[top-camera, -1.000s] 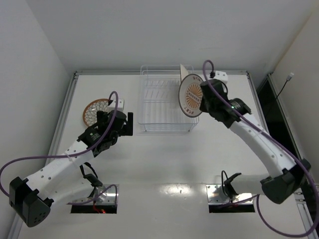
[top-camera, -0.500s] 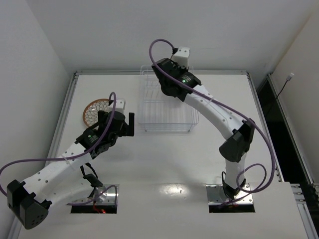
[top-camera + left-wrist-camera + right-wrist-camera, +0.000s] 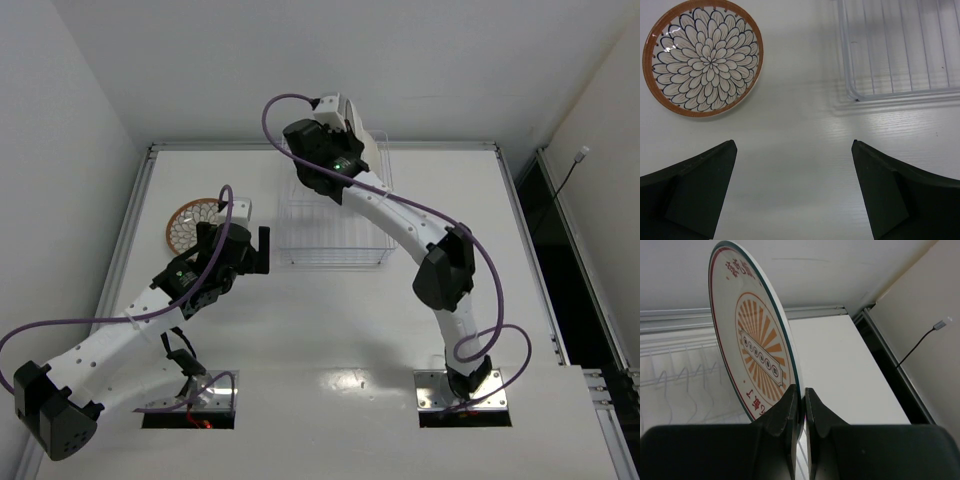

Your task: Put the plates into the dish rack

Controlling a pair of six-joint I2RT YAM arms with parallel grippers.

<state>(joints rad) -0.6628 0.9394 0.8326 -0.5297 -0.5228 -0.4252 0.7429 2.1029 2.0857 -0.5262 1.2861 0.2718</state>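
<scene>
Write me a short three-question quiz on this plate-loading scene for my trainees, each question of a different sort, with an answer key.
1. True or false: the left gripper is open and holds nothing.
2. What is the right gripper shut on? A a mug; B the rim of the sunburst plate, held on edge; C nothing.
3. Fill in: the petal-patterned plate lies flat on the table, to the ____ of the dish rack.
Key: 1 true; 2 B; 3 left.
</scene>
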